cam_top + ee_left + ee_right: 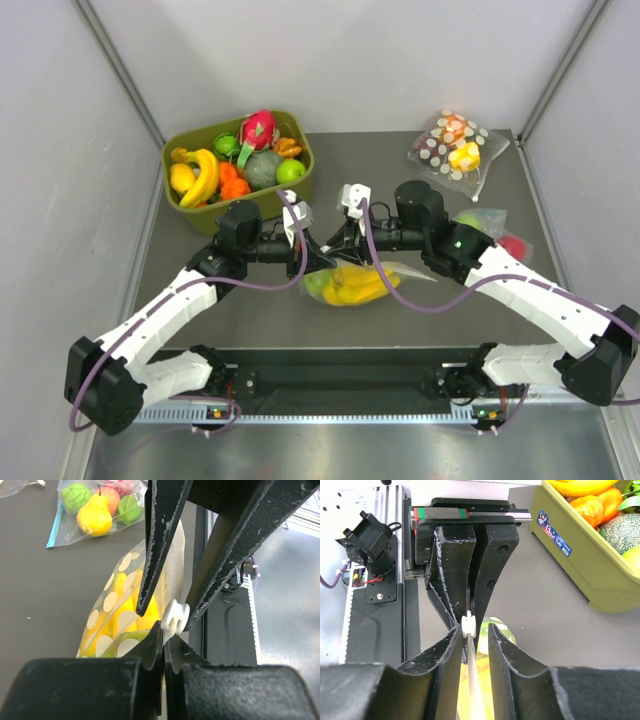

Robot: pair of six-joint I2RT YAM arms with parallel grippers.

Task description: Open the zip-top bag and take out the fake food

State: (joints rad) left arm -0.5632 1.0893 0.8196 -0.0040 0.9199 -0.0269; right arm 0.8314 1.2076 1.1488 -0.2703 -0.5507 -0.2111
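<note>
White slider (pixel 175 620) on the zip strip is what matters here. It sits between the fingers of the right gripper (pixel 475 636), whose jaws stand a little apart, one finger touching it and the other just clear. The left gripper (pixel 162 656) is pinched flat on the top edge of the bag (pixel 112 615), just beside the slider.

The bag lies mid-table in front of both bases. Its zip edge is lifted between the two grippers, and the food (pixel 352 287) — yellow and green fruit — lies inside, below them. The strip runs on from the slider between the right fingers, toward the right arm. So the slider looks to be at the left end, and I judge the pull must go rightward while the left jaws anchor the edge. The right arm is the one placed to make that pull.
</note>
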